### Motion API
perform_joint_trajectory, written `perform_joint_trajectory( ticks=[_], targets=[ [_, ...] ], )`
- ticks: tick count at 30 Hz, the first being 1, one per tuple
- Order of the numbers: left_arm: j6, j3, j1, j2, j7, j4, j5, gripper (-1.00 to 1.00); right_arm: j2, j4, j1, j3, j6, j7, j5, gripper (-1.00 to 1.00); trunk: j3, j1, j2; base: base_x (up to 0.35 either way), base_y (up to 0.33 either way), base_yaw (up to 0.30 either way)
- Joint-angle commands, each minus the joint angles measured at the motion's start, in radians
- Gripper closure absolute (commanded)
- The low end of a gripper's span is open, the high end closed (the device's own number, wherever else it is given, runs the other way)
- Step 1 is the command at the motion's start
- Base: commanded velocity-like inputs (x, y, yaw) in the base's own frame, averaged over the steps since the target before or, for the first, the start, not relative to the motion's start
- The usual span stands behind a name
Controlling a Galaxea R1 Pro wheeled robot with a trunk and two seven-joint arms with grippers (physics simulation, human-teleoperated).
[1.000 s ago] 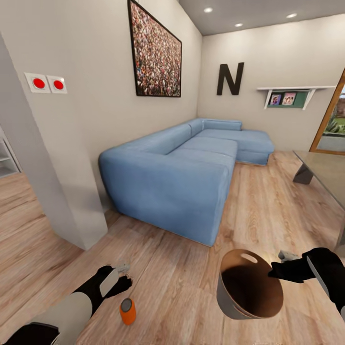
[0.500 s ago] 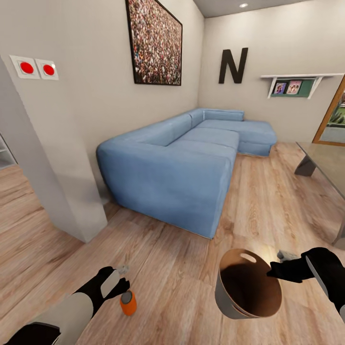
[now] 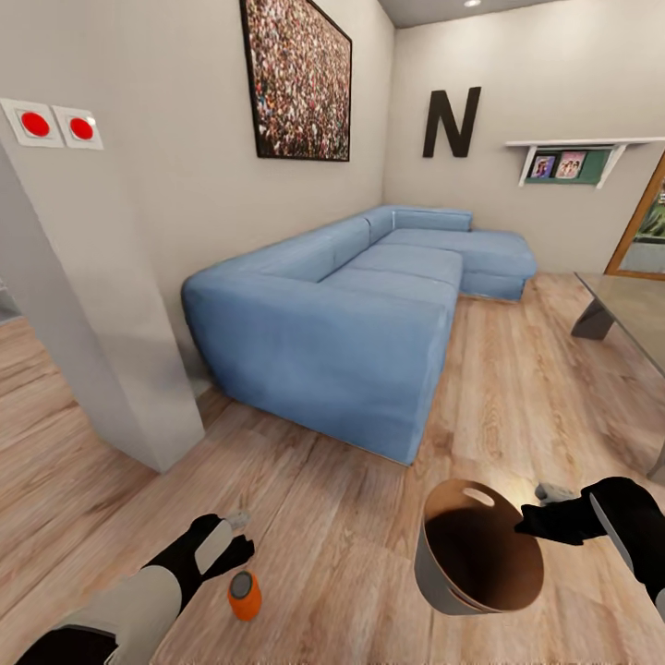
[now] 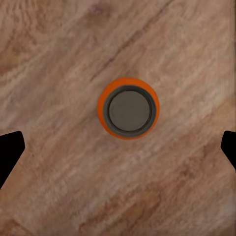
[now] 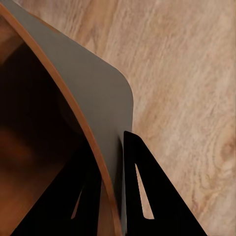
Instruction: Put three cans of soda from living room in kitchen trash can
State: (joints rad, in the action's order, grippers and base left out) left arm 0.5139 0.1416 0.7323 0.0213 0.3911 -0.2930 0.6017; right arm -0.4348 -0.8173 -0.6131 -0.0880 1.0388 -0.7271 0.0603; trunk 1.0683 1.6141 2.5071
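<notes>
Orange can of soda (image 3: pixel 245 594) stands on the living-room floor (image 3: pixel 517 388) beneath the wide-open left gripper (image 4: pixel 118 147), ungrasped; the right gripper (image 5: pixel 115 196) pinches the empty trash can's (image 3: pixel 476 550) rim.

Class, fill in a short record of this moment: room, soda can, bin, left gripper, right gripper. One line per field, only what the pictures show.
room: living room, blue sofa, plank floor
soda can: orange can upright on the floor
bin: trash can tilted, held at its rim
left gripper: left gripper open, above the can, fingers either side
right gripper: right gripper shut on the bin's wall
</notes>
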Motion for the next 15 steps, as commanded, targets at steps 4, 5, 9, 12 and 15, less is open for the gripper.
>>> perform_joint_trajectory(
  ticks=[4,5,9,12,15],
  targets=[
    [0.000,0.002,0.001,0.004,-0.002,-0.001,-0.003,-1.00,0.000,0.000,0.002,-0.001,0.008,-0.005,-0.028,1.00,0.015,0.002,0.001,0.006,0.000,0.000],
    [0.000,0.002,0.001,0.005,-0.002,-0.001,-0.004,-1.00,0.000,0.000,0.002,-0.001,0.008,-0.005,-0.028,1.00,0.019,0.002,0.001,0.003,0.000,0.000],
    [0.000,0.005,0.001,0.008,-0.002,0.000,-0.008,-1.00,0.000,-0.012,0.005,-0.003,0.008,-0.006,-0.031,1.00,0.035,0.004,0.002,0.000,0.000,0.000],
    [0.002,0.008,0.010,0.008,-0.002,0.000,-0.008,-1.00,-0.002,-0.083,0.012,-0.005,0.008,-0.007,-0.032,1.00,0.046,0.005,0.003,0.000,0.000,0.000],
    [0.011,0.008,0.037,0.007,-0.003,0.002,-0.008,-1.00,-0.002,-0.123,0.014,-0.005,0.008,-0.008,-0.031,1.00,0.058,0.007,0.004,0.000,0.000,0.000]
  ],
)
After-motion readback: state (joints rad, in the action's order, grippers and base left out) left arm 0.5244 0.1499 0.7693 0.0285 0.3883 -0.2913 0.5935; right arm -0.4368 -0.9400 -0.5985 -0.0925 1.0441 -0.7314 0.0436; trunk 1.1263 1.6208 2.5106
